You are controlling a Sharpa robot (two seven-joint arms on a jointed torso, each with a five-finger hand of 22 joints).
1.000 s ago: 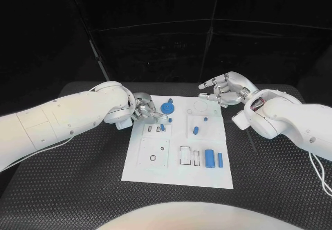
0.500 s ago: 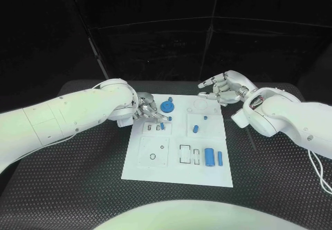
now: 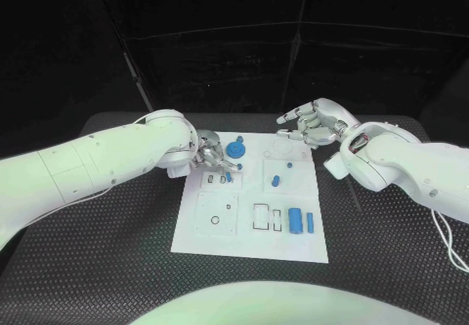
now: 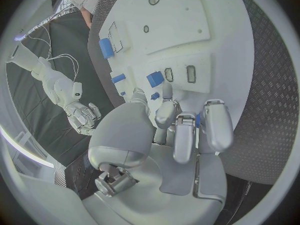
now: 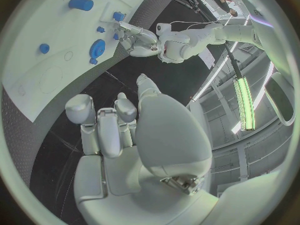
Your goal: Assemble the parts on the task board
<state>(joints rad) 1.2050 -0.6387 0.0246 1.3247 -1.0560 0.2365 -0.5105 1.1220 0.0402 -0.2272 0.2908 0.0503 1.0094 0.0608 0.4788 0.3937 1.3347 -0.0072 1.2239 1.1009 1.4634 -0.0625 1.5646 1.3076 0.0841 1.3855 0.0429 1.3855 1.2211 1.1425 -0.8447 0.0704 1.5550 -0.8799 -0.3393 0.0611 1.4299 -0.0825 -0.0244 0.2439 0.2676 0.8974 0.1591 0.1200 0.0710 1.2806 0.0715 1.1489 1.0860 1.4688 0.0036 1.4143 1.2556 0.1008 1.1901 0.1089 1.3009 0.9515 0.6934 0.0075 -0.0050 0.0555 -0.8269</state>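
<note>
Assembly is barely underway: the left robot hand reaches beside a small blue part at the board's upper left; the right robot hand hovers empty, fingers loosely apart, while several blue pieces lie loose.

A robot lab: black table, dark curtained walls, ceiling light strip (green-lit).

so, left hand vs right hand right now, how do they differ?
The left hand sits low over the task board, its fingers curled down beside a small blue part; the right hand hovers past the board's far right corner, above black table. The left hand's fingertips bunch together by that part; whether it holds anything is unclear. The right hand's fingers are apart and hold nothing. Both are silver, on white arms.
</note>
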